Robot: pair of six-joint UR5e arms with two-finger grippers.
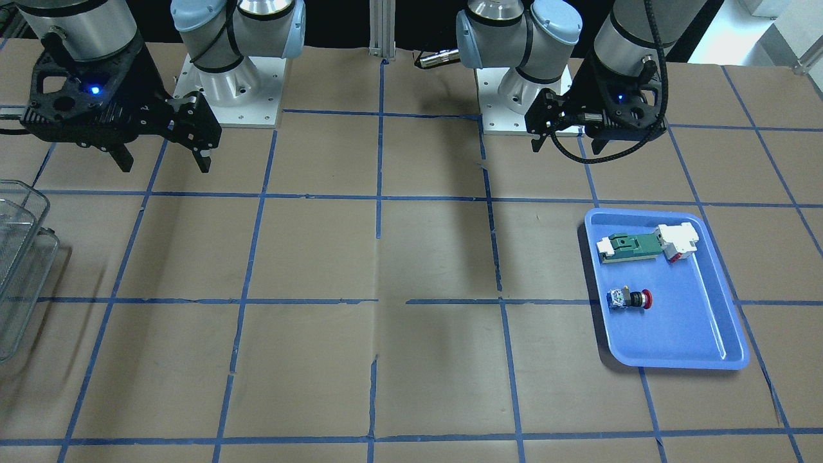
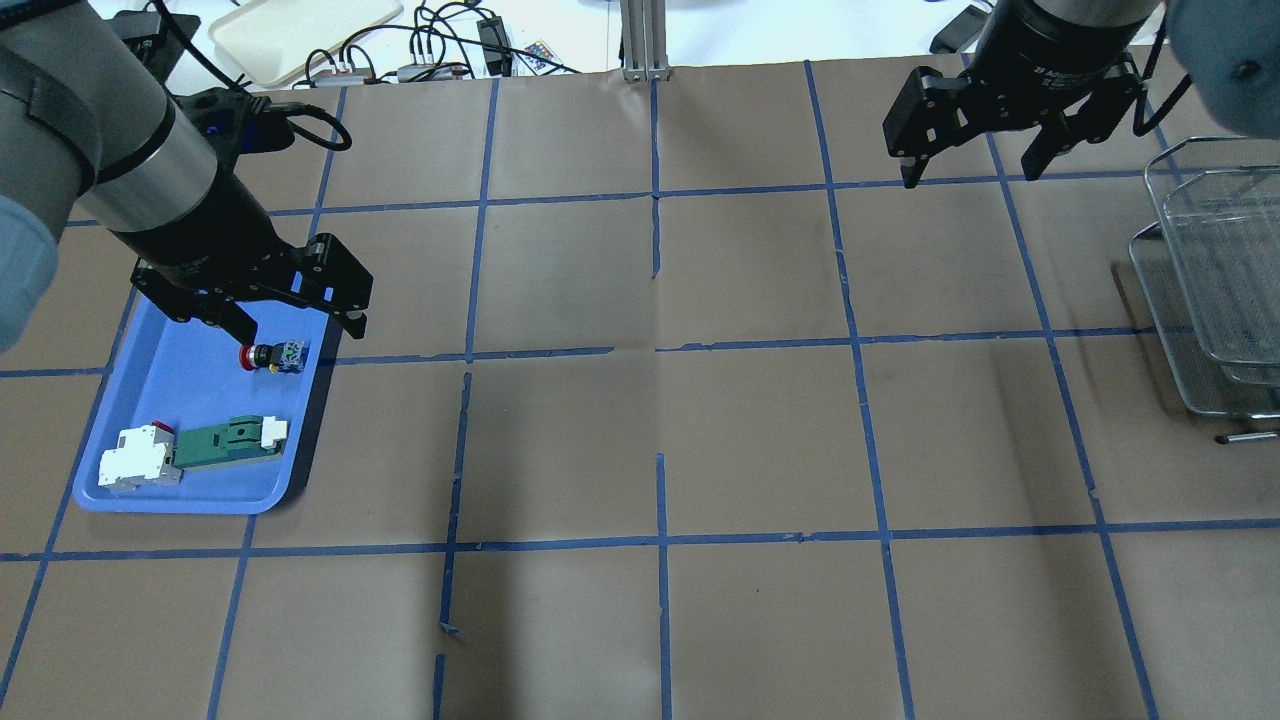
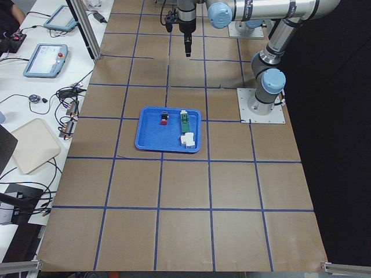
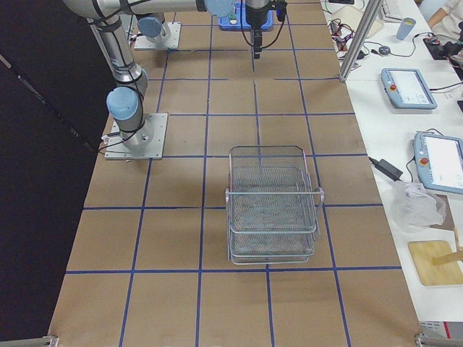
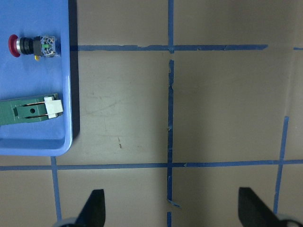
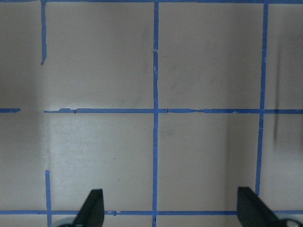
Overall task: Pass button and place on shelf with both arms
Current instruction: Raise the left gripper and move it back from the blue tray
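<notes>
The button, with a red cap and a blue-and-white block, lies on its side in the blue tray. It also shows in the overhead view and at the top left of the left wrist view. My left gripper is open and empty. It hovers high over bare table beside the tray, with the button off to one side of its fingers. My right gripper is open and empty, high above the table near the wire shelf. The shelf holds nothing.
A green-and-white part and a white block with a red tab lie in the tray near the button. Brown paper with a blue tape grid covers the table. Cables and a beige tray lie beyond its far edge.
</notes>
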